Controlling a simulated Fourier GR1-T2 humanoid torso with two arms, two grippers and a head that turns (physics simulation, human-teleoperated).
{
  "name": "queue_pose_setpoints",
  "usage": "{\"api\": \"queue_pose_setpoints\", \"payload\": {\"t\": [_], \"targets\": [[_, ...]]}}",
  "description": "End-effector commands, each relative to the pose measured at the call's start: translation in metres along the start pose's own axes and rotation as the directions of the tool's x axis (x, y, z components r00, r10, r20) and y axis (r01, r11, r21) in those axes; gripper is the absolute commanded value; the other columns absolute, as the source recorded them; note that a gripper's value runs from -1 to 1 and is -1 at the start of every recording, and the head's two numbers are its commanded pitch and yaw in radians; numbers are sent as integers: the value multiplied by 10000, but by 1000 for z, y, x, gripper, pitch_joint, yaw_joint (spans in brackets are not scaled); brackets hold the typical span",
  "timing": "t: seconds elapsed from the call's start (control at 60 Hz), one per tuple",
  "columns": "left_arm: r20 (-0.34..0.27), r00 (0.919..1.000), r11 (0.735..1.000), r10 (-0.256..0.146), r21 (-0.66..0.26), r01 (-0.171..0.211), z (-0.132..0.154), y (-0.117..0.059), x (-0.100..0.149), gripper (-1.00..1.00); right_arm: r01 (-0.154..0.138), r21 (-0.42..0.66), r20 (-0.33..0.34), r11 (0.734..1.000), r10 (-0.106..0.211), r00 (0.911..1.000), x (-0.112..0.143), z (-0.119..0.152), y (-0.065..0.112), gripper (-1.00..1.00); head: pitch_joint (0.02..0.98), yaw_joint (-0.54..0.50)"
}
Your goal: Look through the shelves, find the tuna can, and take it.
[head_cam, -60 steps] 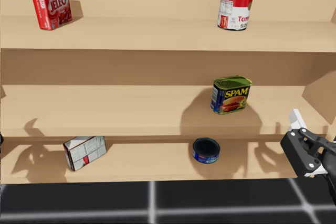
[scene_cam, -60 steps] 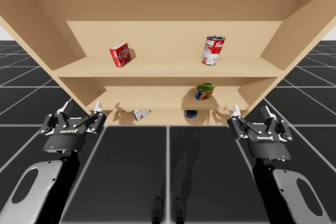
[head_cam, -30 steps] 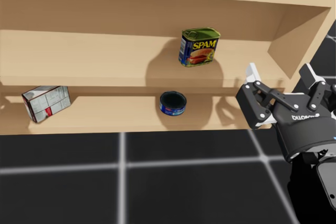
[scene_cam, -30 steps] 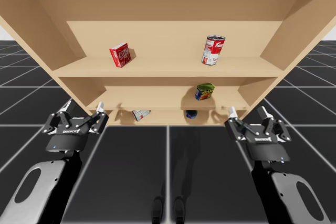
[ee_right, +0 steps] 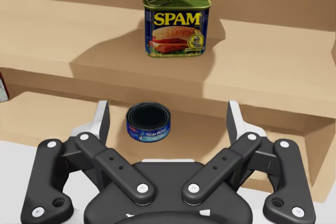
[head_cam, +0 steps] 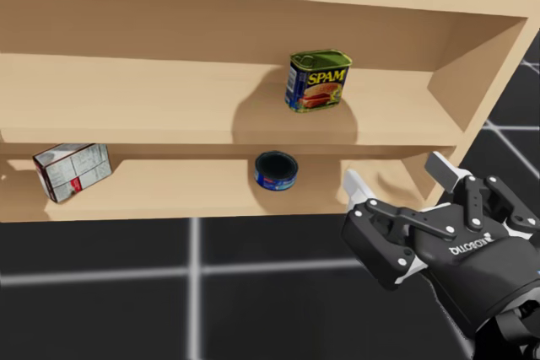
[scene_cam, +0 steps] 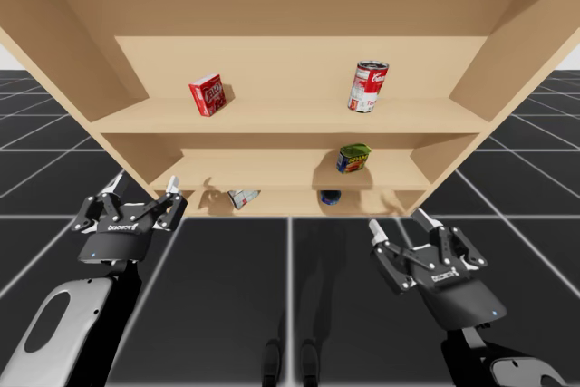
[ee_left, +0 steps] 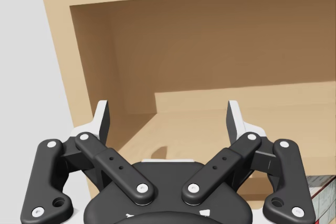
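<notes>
I find the tuna can (scene_cam: pixel 330 197), a low round blue one, on the bottom board of the wooden shelf unit (scene_cam: pixel 290 120), right of the middle. It sits just below the rectangular blue-and-yellow can (scene_cam: pixel 353 158) on the middle board. My right gripper (scene_cam: pixel 399 222) hangs in front of the unit, low and to the right of the tuna can. Its fingers are spread wide with nothing in them. In the right wrist view the tuna can lies ahead of that gripper, apart from both fingers. My left gripper (scene_cam: pixel 143 184) is also spread wide and empty, facing the unit's left end. A white box (scene_cam: pixel 243 197) lies tipped on the bottom board, left of the tuna can. On the top board are a red box (scene_cam: pixel 207 94) and a red-and-white can (scene_cam: pixel 367 86).
</notes>
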Motion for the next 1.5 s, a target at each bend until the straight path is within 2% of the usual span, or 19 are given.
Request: {"api": "queue_pose_setpoints", "payload": {"t": [0.017, 0.167, 0.2, 0.267, 0.317, 0.367, 0.45, 0.533, 0.583, 0.65, 0.733, 0.767, 0.933, 0.95, 1.033, 1.217, 1.283, 1.433, 1.5], "targets": [[3, 10000, 10000, 23, -2, -23, 0, 0, 0, -1000, 354, 772, -846, 9964, -289, 9960, -21, 1, 19, -1000, 718, -184], [-54, 10000, 10000, 0, 19, 0, 1, -1, 0, -1000, 202, 704, -1173, 9973, -118, 9930, -45, -22, 22, -1000, 720, -184], [-61, 10000, 10000, -3, 14, 3, 1, -1, 0, -1000, -71, 454, -1188, 9989, 124, 9928, -52, -31, 22, -1000, 721, -184], [-57, 10000, 10000, 2, 10, -2, 2, -1, 1, -1000, -152, 427, -1283, 9990, 206, 9915, -57, -39, 21, -1000, 721, -183], [-57, 10000, 10000, -1, 12, 1, 2, 0, 1, -1000, -365, 287, -1424, 9989, 402, 9890, -65, -50, 21, -1000, 721, -182], [-57, 10000, 10000, -3, 5, 3, 2, -1, 0, -1000, -289, 253, -1615, 9993, 326, 9863, -72, -60, 21, -1000, 720, -183], [-68, 10000, 10000, -13, -6, 13, 2, -1, 0, -1000, -544, -48, -1673, 9985, 528, 9845, -81, -76, 20, -1000, 722, -185], [-87, 10000, 10000, -13, -2, 13, 2, 0, 0, -1000, -996, -451, -1660, 9940, 909, 9819, -90, -92, 17, -1000, 721, -186], [-95, 10000, 10000, -8, -1, 8, 2, 0, 0, -1000, -1017, -502, -1753, 9936, 914, 9803, -92, -100, 16, -1000, 721, -186], [-96, 10000, 10000, -1, -2, 1, 2, 0, 0, -1000, -1216, -529, -1757, 9912, 1106, 9782, -95, -111, 17, -1000, 721, -186], [-98, 10000, 10000, -3, 6, 3, 2, 0, 0, -1000, -1297, -484, -1795, 9904, 1191, 9765, -97, -121, 20, -1000, 722, -185], [-102, 9999, 10000, -9, 14, 9, 2, 0, 0, -1000, -1186, -436, -1835, 9920, 1088, 9770, -97, -128, 23, -1000, 722, -185], [-118, 9999, 10000, -8, 30, 8, 2, 0, 0, -1000, -1480, -499, -1731, 9877, 1373, 9753, -98, -151, 31, -1000, 724, -186], [-121, 9999, 10000, -4, 36, 5, 2, 1, 0, -1000, -1418, -458, -1772, 9888, 1317, 9753, -98, -154, 33, -1000, 724, -185], [-129, 9999, 10000, -6, 48, 7, 2, 1, 1, -1000, -1525, -471, -1775, 9872, 1419, 9738, -99, -163, 35, -1000, 726, -182], [-162, 9999, 10000, -23, 59, 24, 2, 0, 1, -1000, -1415, -403, -2062, 9891, 1303, 9698, -105, -177, 40, -1000, 729, -179], [-167, 9999, 10000, -32, 79, 34, 2, 0, 1, -1000, -1259, -385, -2308, 9913, 1138, 9663, -110, -183, 41, -1000, 729, -180], [-161, 9999, 9999, -46, 90, 48, 2, 1, 1, -1000, -1279, -446, -2527, 9908, 1127, 9610, -119, -191, 39, -1000, 733, -177], [-151, 9999, 9999, -47, 91, 49, 2, 1, 1, -1000, -1158, -442, -2601, 9923, 1005, 9603, -122, -195, 38, -1000, 734, -175]]}}
